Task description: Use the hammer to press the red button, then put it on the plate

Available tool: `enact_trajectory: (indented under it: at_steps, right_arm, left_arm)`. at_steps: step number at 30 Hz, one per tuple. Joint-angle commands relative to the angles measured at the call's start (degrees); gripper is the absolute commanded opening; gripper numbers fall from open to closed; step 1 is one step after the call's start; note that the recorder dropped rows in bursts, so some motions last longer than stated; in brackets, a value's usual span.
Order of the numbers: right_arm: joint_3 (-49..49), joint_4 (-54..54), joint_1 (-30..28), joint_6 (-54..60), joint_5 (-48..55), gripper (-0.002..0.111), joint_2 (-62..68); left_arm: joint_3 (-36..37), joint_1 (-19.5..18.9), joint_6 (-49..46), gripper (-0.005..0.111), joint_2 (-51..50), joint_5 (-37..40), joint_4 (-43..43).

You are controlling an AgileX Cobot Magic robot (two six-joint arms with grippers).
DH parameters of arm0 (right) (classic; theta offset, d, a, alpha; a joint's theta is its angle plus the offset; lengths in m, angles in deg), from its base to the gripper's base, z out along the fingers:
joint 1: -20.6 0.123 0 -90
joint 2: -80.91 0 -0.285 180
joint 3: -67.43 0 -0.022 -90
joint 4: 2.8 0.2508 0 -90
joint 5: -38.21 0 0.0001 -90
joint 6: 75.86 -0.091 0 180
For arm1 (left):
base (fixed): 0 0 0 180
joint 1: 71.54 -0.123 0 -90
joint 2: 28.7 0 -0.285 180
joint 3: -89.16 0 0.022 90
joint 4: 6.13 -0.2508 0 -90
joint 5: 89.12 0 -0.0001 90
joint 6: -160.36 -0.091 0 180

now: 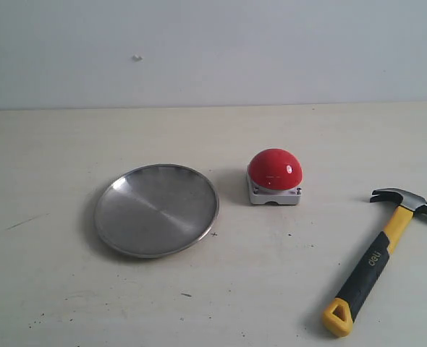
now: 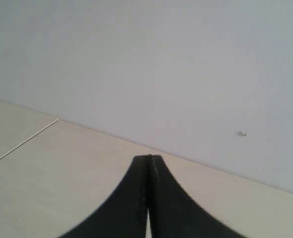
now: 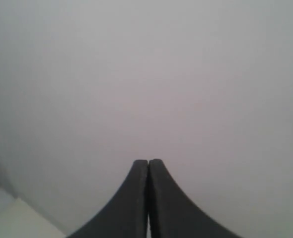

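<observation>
The hammer (image 1: 376,259) lies flat at the right of the table, its dark head toward the back right and its yellow looped end toward the front. The red button (image 1: 274,176) sits on its grey base near the middle. To its left rests the steel plate (image 1: 156,210), with nothing on it. Neither arm shows in the exterior view. My left gripper (image 2: 148,157) is shut with nothing in it, seen over bare tabletop facing the wall. My right gripper (image 3: 148,161) is also shut and holds nothing, pointed at the plain wall.
A pale wall (image 1: 213,50) runs behind the table (image 1: 54,289). Small dark specks mark the table's front part. A thin seam (image 2: 22,143) crosses the tabletop in the left wrist view.
</observation>
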Motion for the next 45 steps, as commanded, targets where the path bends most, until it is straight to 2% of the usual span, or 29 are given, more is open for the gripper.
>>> enact_trajectory:
  at_steps: [1,11,14,19,22,26,29,32,37,45]
  right_arm:
    - [-0.3,5.1,-0.4,-0.4,6.4,0.0,-0.2]
    - [-0.1,10.5,-0.4,20.2,11.9,0.0,-0.2]
    - [3.2,9.8,-0.4,30.2,12.8,0.0,1.1]
    - [17.8,9.8,-0.4,59.0,27.9,0.0,10.2]
    - [28.3,9.2,-0.4,67.9,36.6,0.0,19.4]
    - [40.9,-0.6,-0.4,68.4,48.1,0.0,33.2]
    - [50.9,-7.0,-0.4,68.4,60.7,0.0,44.0]
    - [58.0,-12.0,-0.4,68.4,67.3,0.0,51.7]
    - [62.2,-14.7,-0.4,62.1,70.5,0.0,57.2]
    - [62.1,-13.9,-3.0,57.0,96.4,0.002,70.0]
  left_arm:
    - [0.1,0.3,-0.2,0.0,0.2,-0.5,0.3]
    - [0.1,0.3,-0.2,0.0,0.2,-0.5,0.3]
    - [0.1,0.3,-0.2,0.0,0.2,-0.5,0.3]
    - [0.1,0.3,-0.2,0.0,0.2,-0.5,0.3]
    - [0.1,0.3,-0.2,0.0,0.2,-0.5,0.3]
    - [0.1,0.3,-0.2,0.0,0.2,-0.5,0.3]
    - [0.1,0.3,-0.2,0.0,0.2,-0.5,0.3]
    - [0.1,0.3,-0.2,0.0,0.2,-0.5,0.3]
    - [0.1,0.3,-0.2,0.0,0.2,-0.5,0.3]
    - [0.1,0.3,-0.2,0.0,0.2,-0.5,0.2]
